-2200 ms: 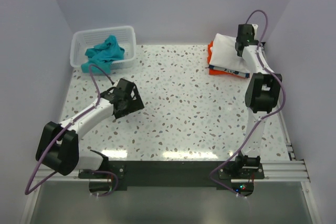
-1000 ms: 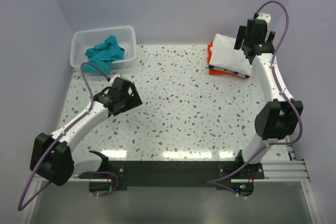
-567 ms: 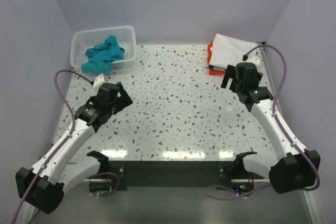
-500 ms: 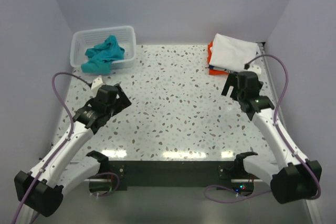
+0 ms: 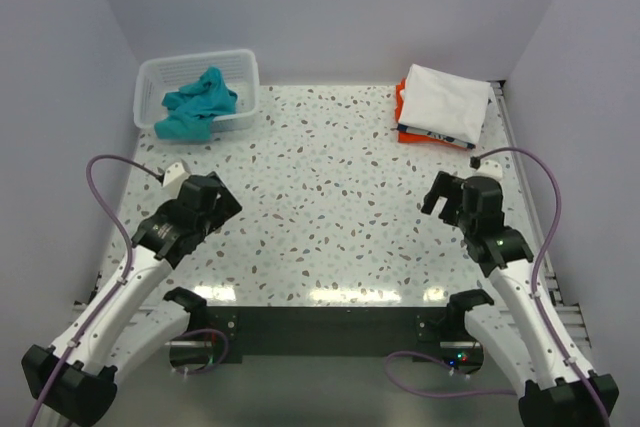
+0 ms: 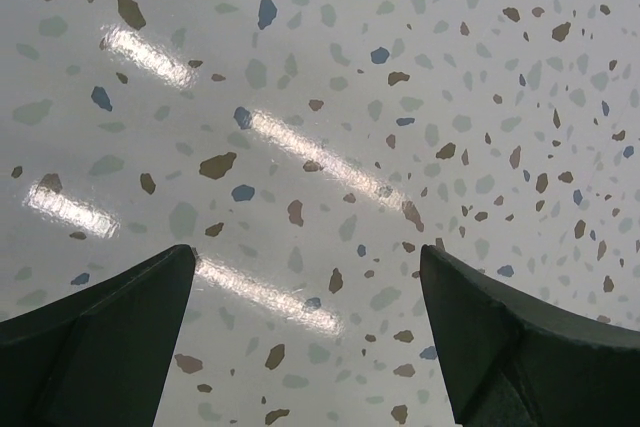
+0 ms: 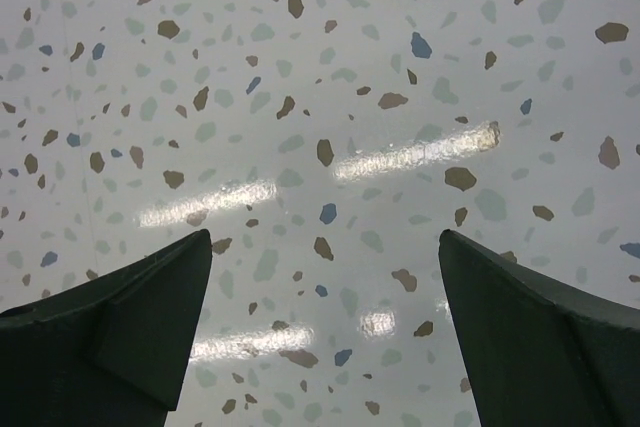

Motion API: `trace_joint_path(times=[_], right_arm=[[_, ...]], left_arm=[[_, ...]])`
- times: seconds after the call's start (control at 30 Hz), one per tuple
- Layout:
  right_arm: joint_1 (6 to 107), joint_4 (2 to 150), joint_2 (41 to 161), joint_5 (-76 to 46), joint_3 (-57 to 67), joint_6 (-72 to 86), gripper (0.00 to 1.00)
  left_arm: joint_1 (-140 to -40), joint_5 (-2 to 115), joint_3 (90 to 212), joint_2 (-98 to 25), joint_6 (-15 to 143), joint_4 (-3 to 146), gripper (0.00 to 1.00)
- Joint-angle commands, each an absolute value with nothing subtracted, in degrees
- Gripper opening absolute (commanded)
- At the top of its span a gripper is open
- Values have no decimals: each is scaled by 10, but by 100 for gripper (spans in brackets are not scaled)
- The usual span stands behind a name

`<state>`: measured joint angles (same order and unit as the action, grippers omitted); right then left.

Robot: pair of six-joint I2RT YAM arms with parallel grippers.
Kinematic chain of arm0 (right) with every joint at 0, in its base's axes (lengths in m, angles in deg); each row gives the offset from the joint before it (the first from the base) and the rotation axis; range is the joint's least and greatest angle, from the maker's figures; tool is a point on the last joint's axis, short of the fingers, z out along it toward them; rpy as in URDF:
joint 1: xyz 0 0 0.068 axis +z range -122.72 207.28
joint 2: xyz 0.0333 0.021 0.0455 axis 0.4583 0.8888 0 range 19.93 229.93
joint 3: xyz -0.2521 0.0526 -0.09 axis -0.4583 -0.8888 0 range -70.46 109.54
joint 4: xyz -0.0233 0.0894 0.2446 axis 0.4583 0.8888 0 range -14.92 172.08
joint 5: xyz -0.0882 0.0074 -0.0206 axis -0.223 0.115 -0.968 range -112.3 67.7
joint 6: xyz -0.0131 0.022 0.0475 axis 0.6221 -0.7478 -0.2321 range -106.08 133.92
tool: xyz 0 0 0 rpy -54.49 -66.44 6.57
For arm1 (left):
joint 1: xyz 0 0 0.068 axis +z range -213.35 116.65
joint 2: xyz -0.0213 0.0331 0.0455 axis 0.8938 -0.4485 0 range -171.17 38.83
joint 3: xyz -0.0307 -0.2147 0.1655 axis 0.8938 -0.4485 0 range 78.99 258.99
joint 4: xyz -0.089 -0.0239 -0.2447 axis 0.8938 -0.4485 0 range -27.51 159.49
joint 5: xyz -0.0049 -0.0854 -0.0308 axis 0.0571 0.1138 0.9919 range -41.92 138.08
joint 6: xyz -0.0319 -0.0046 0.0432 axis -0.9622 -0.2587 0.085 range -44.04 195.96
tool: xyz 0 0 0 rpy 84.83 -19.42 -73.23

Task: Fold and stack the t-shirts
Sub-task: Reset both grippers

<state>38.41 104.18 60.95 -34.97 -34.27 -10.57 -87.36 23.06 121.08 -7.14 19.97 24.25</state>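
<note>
- Holding nothing: left gripper [image 6: 305, 252], jaws spread wide, only bare speckled table [image 6: 330, 97] between them.
- Right gripper [image 7: 325, 237]: same state, jaws wide apart, nothing in them, table below.
- Position, both: I hover low over the near half of the table, left arm on the left side, right arm on the right, well apart from all cloth.
- Stack, far right corner: white shirt [image 5: 445, 102] folded on top, navy shirt [image 5: 430, 135] showing as an edge beneath it, orange shirt [image 5: 400, 107] peeking out on the left side.
- Teal shirt [image 5: 200, 102]: crumpled, unfolded, in the basket [image 5: 150, 72] at the far left corner, one end spilling over the near rim toward the table.
- Step in hand, as I judge it: three shirts look folded and stacked; the teal one is the last to do, not yet begun.
- Next move calls for: my left gripper to reach to the basket, pinch the teal shirt at its spilled end, and draw it onto the open table to be spread flat with the right gripper's help.
</note>
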Motion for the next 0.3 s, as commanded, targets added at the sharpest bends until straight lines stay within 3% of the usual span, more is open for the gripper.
trace_joint_path(times=[0.0, 0.27], right_arm=[[383, 1023, 595, -332, -349, -107, 99], [384, 1000, 596, -287, -366, -99, 99]], left_arm=[[-869, 216, 1213, -63, 184, 223, 100], [-869, 220, 1213, -31, 171, 191, 100]])
